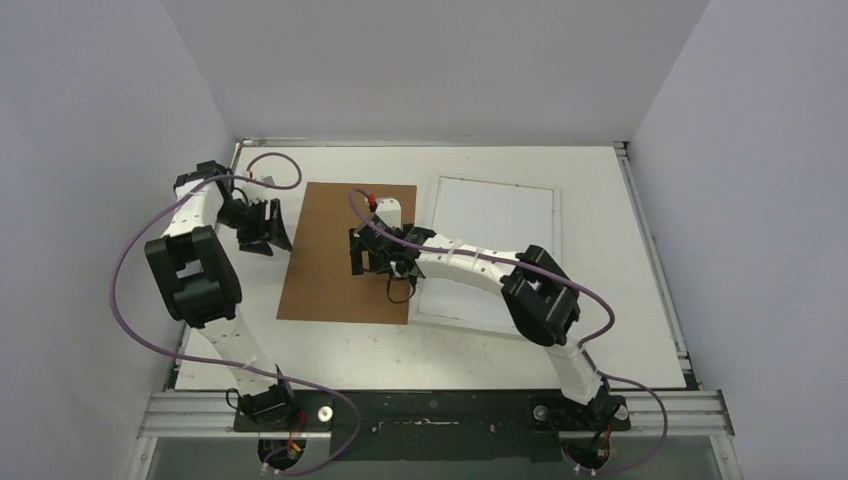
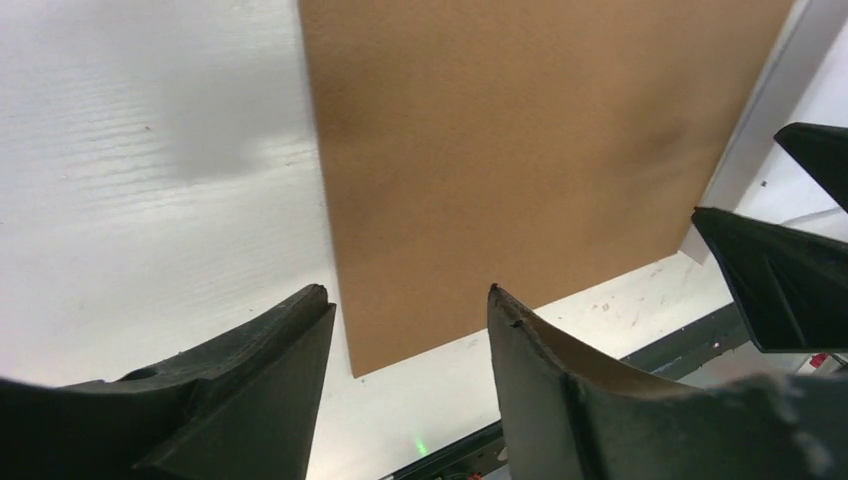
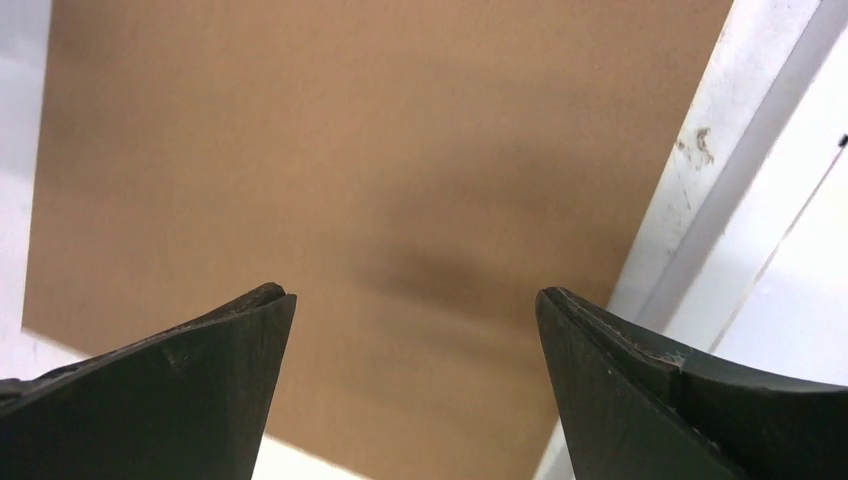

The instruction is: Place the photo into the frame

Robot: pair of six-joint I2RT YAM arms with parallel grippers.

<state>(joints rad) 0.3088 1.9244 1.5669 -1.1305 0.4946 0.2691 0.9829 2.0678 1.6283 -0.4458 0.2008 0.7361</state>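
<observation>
- White table [image 1: 500,350], closed in by plain white walls [image 1: 430,70]; both arm bases at its near edge.
- Left gripper [image 1: 262,228]: over the table just left of the backing board [image 1: 325,275], jaws parted, nothing between them.
- Backing board: brown, lying flat, left of centre.
- Right gripper [image 1: 372,252]: above the board's right half, jaws spread wide, grasping nothing.
- Frame [image 1: 495,225]: flat on the table just right of the board; the right arm crosses its middle.

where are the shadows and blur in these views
top external: sharp, evenly lit, no glare; left wrist: soft grey shadow on the white table beside the brown board, edges slightly blurred; right wrist: dark, soft shadow patch in the middle of the board, whole view soft
</observation>
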